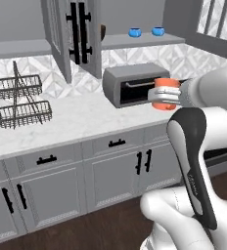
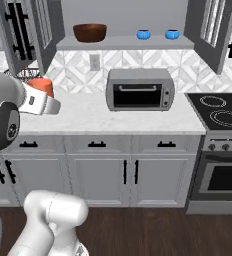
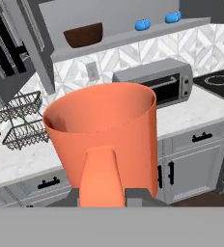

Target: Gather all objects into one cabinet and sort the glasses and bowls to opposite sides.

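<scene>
One orange-red cup (image 3: 104,140) — clamped in the gripper (image 1: 170,93), held in the air above the counter (image 2: 88,117), in front of the toaster oven (image 2: 139,89). On the open cabinet's shelf (image 2: 125,43): one brown wooden bowl (image 2: 90,32) at left, two blue vessels (image 2: 143,34) (image 2: 172,34) — side by side at right.
</scene>
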Tool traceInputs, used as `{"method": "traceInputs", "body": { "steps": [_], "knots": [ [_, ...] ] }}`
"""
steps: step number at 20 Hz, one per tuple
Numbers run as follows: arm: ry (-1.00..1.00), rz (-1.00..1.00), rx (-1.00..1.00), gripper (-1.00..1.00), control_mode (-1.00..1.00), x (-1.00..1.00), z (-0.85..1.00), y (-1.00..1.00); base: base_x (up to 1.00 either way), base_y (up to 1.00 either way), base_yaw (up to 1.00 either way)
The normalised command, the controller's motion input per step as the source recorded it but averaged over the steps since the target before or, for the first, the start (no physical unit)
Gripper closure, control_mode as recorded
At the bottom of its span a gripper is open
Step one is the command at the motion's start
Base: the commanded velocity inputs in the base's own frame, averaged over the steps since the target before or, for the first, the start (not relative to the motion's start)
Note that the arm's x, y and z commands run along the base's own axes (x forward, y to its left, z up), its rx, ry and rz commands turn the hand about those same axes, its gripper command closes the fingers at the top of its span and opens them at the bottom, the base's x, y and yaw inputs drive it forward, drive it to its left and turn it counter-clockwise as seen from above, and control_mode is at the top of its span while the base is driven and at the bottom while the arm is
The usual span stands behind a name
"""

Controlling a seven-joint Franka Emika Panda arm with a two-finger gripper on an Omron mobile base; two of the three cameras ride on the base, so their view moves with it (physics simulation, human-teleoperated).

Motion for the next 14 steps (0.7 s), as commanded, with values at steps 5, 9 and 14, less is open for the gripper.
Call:
{"method": "traceInputs", "body": {
  "steps": [5,9,14],
  "knots": [
    [0.0,0.0,0.0,1.0,1.0,0.0,0.0,0.0,0.67,-0.91,0.0],
    [0.0,0.0,0.0,1.0,1.0,0.0,0.0,0.0,0.83,-0.47,0.18],
    [0.0,0.0,0.0,1.0,1.0,0.0,0.0,0.0,0.64,-0.54,0.28]
  ]
}}
